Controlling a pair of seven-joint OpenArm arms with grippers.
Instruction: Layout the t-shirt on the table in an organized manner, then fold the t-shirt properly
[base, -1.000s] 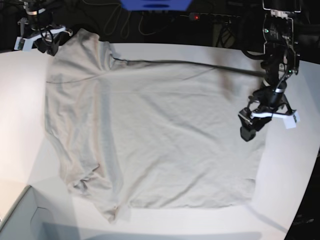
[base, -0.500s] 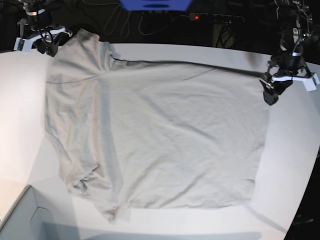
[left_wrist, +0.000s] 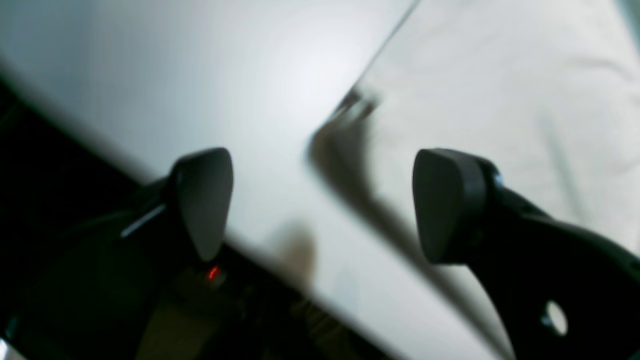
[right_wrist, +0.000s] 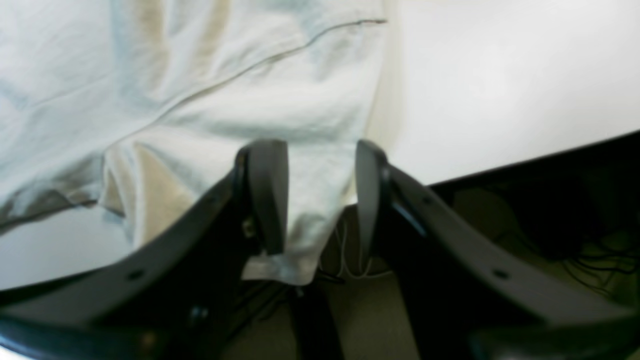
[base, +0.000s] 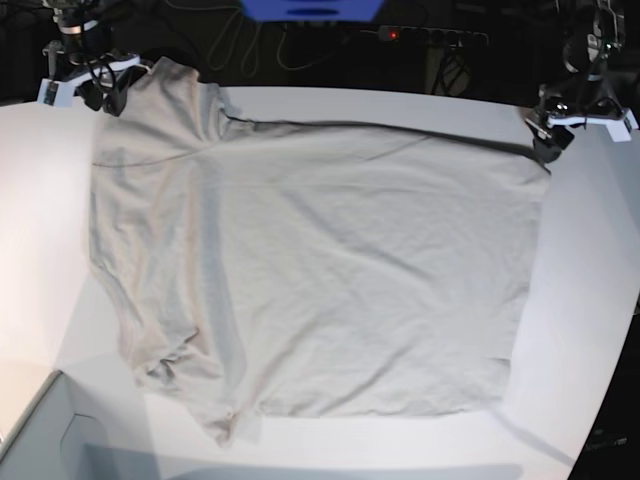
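The t-shirt (base: 320, 260) lies spread across the worktop (base: 40, 230), its long axis running along the far edge. The left gripper (left_wrist: 320, 205), jaws spread wide and empty, hangs just beside the far hem corner. The right gripper (right_wrist: 315, 195) is part open over the sleeve overhanging the far edge.

Dark backdrop with cables (base: 250, 45), perhaps a power strip (base: 425, 36).

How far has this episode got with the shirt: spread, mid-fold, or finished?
Mostly spread: the t-shirt lies flat on the table, with bunching along its base-view left side. In hand: nothing; the right gripper is part open above a corner of cloth at the table's far edge; the left gripper is open and empty near another corner. No fold is visible, so all folding remains.
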